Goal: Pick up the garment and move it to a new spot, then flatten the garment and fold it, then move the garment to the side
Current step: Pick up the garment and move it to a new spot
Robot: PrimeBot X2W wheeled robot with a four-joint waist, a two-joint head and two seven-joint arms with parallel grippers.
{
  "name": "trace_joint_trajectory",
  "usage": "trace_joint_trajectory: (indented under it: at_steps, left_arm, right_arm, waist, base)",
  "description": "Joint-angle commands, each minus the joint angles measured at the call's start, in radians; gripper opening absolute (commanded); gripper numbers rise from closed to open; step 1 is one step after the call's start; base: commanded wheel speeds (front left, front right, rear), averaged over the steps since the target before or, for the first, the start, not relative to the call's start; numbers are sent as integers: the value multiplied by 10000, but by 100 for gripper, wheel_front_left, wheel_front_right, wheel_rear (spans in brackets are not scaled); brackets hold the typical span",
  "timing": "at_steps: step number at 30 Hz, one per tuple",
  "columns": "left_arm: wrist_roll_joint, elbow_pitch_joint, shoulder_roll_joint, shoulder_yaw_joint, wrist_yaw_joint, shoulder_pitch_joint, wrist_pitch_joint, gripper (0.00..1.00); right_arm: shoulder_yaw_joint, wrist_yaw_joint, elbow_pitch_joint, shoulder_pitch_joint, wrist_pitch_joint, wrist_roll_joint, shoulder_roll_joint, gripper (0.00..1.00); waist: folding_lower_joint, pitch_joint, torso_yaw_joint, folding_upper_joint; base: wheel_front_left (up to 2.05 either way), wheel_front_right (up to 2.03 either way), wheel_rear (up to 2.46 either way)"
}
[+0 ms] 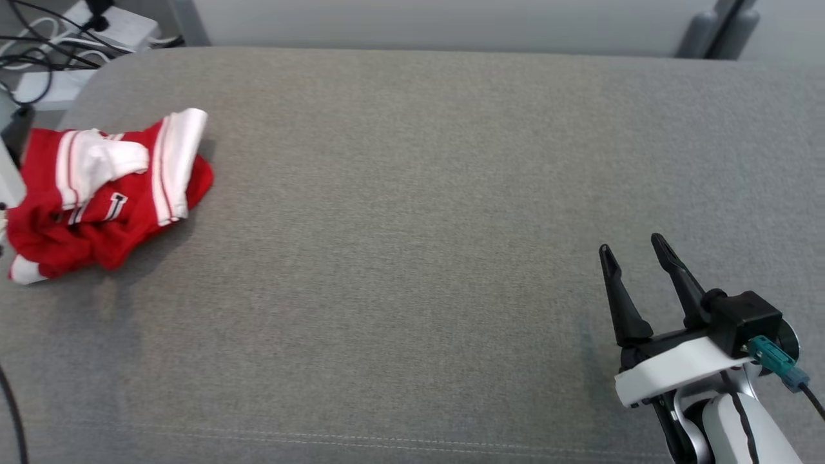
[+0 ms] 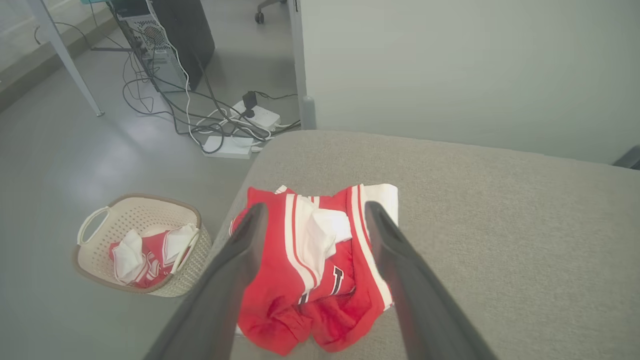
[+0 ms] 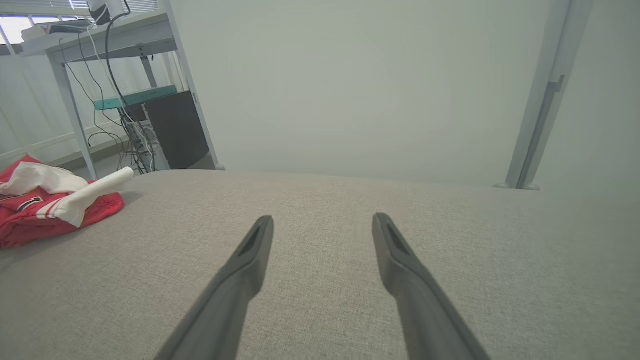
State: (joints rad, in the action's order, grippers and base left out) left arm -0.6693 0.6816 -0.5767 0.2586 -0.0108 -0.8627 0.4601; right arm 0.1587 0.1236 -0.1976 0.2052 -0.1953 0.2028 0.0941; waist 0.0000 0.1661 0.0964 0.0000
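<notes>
Grey fabric covers the table (image 1: pixel 412 193), on which no step of the task appears complete. The left gripper (image 2: pixel 316 207) has its jaws apart and empty, pointed at the garment (image 2: pixel 280 270), a crumpled red-and-white heap at the table's left end, with no contact visible. The right gripper (image 1: pixel 631 243), jaws likewise apart and empty, stands well apart at the near right. Pick-up, relocation, flattening, folding and setting aside all seem outstanding.
</notes>
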Motion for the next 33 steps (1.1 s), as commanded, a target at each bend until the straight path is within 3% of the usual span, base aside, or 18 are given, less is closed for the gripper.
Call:
trace_joint_trajectory:
  at_steps: [1,7,15,16,17,18,19,26,33]
  left_arm:
    - [-85,-3,-656,-442,-94,-552,59,100]
    - [-444,1054,-1157,-765,-337,-626,259,100]
    - [-510,1441,-1316,-778,2,-347,591,100]
    - [-489,1472,-1339,-765,124,-310,675,86]
    - [-465,1474,-1362,-749,223,-283,737,47]
    - [-465,1474,-1362,-749,223,-283,737,47]
    - [-427,1436,-1398,-750,318,-270,695,0]
    - [234,1098,-1742,-440,842,-320,207,0]
    - [1002,-77,-1949,84,899,-837,-334,0]
  right_arm:
    - [281,71,341,371,-116,-79,-5,100]
    - [400,71,311,702,-193,-107,-31,100]
    - [463,71,223,999,-286,-96,-58,100]
    - [468,71,220,1025,-294,-101,-63,100]
    - [473,71,217,1048,-301,-104,-68,100]
    - [473,71,217,1048,-301,-104,-68,100]
    - [482,71,213,1065,-307,-106,-73,100]
    - [423,71,112,1082,-329,-79,-54,100]
    - [229,71,61,934,-321,-7,-28,100]
  waist:
    - [0,828,-847,0]
    - [0,1540,-1466,0]
    - [0,1919,-1624,0]
    - [0,1948,-1626,0]
    - [0,1969,-1628,0]
    - [0,1969,-1628,0]
    - [0,1985,-1629,0]
    - [0,1895,-1526,0]
    - [0,1391,-1204,0]
  base:
    - [0,0,0]
    - [0,0,0]
    - [0,0,0]
    - [0,0,0]
    - [0,0,0]
    - [0,0,0]
    - [0,0,0]
    - [0,0,0]
    - [0,0,0]
